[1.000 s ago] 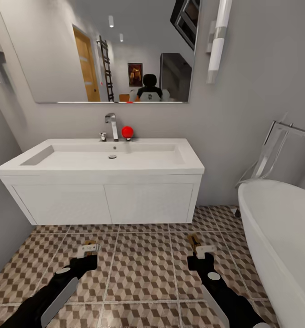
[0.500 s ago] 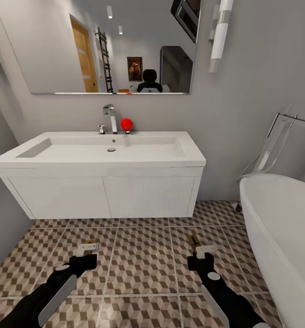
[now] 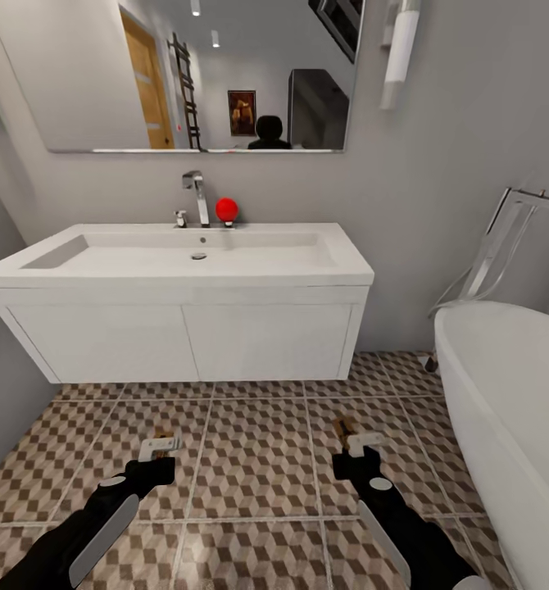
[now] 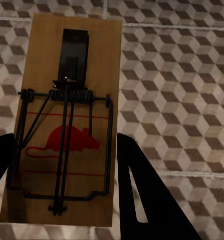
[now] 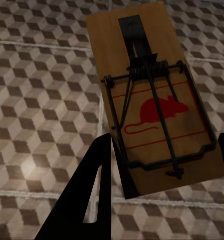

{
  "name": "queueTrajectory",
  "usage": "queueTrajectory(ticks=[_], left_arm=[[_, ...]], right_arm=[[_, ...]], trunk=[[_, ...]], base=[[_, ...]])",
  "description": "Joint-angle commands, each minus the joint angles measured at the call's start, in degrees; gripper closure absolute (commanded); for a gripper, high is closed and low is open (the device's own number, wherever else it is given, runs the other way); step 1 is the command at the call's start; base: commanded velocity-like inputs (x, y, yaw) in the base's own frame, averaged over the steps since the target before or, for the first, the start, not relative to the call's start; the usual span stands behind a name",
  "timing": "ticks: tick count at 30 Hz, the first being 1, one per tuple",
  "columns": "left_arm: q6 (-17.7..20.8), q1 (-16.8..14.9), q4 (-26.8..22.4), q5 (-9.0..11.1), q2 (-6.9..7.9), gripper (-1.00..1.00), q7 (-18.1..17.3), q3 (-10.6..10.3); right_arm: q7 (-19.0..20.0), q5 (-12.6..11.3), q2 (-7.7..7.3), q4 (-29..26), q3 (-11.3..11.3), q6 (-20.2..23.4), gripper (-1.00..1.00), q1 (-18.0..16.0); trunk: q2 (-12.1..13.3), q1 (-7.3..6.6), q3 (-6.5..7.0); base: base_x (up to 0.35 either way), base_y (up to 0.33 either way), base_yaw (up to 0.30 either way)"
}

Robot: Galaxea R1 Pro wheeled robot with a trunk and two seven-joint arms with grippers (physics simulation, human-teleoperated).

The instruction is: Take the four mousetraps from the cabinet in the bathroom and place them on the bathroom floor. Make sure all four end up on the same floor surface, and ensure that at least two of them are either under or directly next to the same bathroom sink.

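— Where are your traps right now?

— One in each gripper; the left gripper is clamped on a mousetrap by its long edges, and the right gripper grips the other mousetrap the same way; both hang over the patterned floor, in front of the sink and short of its front edge.

— How do they handle?

— Light, I'd judge, and stiff; a thin wooden board with a wire spring on top; I'd keep my hold on the bare board edges and stay off the wire, since it may snap.

— Anything in the basin?

— It looks empty; a red ball sits on the sink's back edge beside the tap; the bathtub stands to the right.
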Motion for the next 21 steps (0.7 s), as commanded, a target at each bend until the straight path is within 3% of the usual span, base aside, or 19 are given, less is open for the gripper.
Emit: queueTrajectory(ticks=[1,21], left_arm=[[0.14,-0.06,-0.11,0.38,0.08,1.00,0.64,-0.25],[0.14,-0.06,-0.04,0.38,0.00,1.00,0.64,-0.25]], right_arm=[[-0.50,-0.58,-0.09,-0.27,0.29,0.40,1.00,-0.06],[-0.50,-0.66,-0.10,-0.54,0.26,0.76,1.00,-0.06]], trunk=[[-0.44,0.22,-0.33],[-8.46,4.61,-5.68]], base=[[0.000,0.000,0.000],[0.000,0.000,0.000]])
